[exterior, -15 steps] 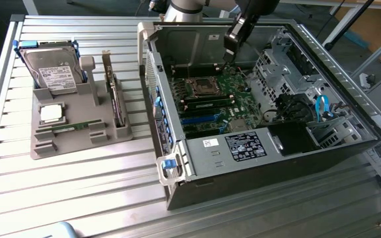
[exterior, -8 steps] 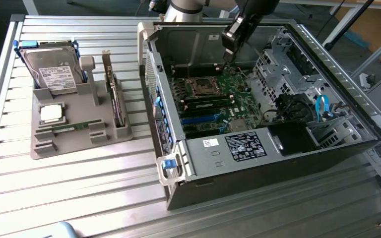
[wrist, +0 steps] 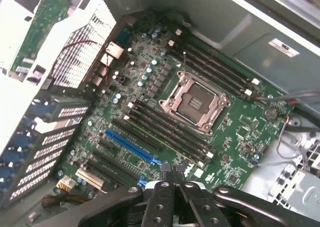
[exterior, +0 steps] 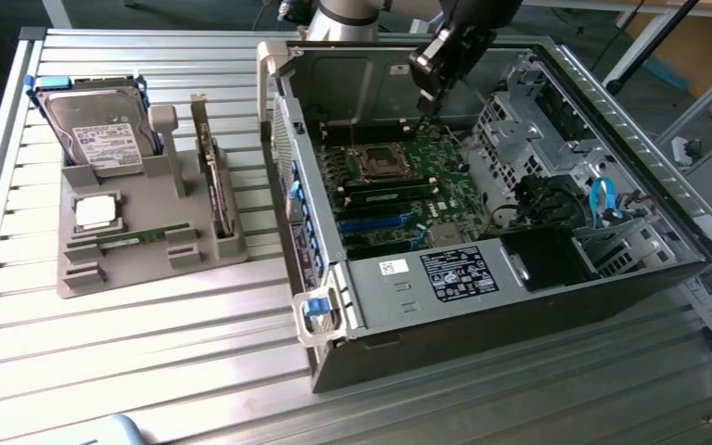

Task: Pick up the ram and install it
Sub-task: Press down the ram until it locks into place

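Black fingers [wrist: 165, 174] of the hand [wrist: 172, 173] sit closest to the wrist camera. They are pressed together, and nothing can be seen between them. The hand hangs over the big green board [wrist: 150, 112] inside the open computer box [exterior: 480, 306]. On that board is a square metal frame [wrist: 195, 101] with long dark slots on both sides of it. A long blue slot [wrist: 130, 146] lies near the fingertips, beside more dark slots.

In the exterior view, the hand [exterior: 428, 107] points down into the far part of the box, above the green board [exterior: 393, 185]. The box lies on its side on the metal desk [exterior: 146, 352], with its open side facing up. A blue wire [exterior: 601, 199] curls in the box, toward the exterior view's right.

On the exterior view's left, a gray holder [exterior: 84, 278] rests on the desk, just beside the box. The ram [exterior: 131, 238] looks like a thin green stick lying flat near the front of this holder, well apart from the hand. A square silver chip [exterior: 94, 211] lies just behind the ram. A hard drive [exterior: 103, 130] stands at the back of the holder. A wider card [exterior: 214, 176] stands on its edge at the side of the holder nearest the box.
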`<action>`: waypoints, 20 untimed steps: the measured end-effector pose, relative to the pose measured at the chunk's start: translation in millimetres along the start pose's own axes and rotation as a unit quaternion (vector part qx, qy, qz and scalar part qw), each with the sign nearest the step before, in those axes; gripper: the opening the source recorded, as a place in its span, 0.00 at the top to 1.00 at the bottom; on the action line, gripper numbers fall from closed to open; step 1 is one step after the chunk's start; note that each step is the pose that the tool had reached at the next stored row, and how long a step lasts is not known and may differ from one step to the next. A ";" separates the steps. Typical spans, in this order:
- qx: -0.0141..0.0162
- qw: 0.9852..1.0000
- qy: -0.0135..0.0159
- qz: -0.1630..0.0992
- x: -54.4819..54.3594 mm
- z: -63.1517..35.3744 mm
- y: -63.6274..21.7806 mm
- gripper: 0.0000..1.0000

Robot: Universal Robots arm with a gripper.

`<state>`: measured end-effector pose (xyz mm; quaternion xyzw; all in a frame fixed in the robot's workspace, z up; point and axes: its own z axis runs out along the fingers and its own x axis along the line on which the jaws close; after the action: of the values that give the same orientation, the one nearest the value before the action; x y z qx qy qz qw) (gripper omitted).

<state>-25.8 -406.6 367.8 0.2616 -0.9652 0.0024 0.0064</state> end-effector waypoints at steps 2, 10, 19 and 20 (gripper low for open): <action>0.000 1.000 0.000 0.015 0.0 0.0 0.0 0.89; -0.001 0.997 0.000 0.073 0.0 0.0 0.0 0.89; -0.002 0.991 0.000 0.137 0.0 0.1 0.0 0.89; -0.002 0.990 0.000 0.144 0.0 0.1 0.0 0.89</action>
<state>-25.8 -406.6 367.6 0.1200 -0.9928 0.0014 0.0067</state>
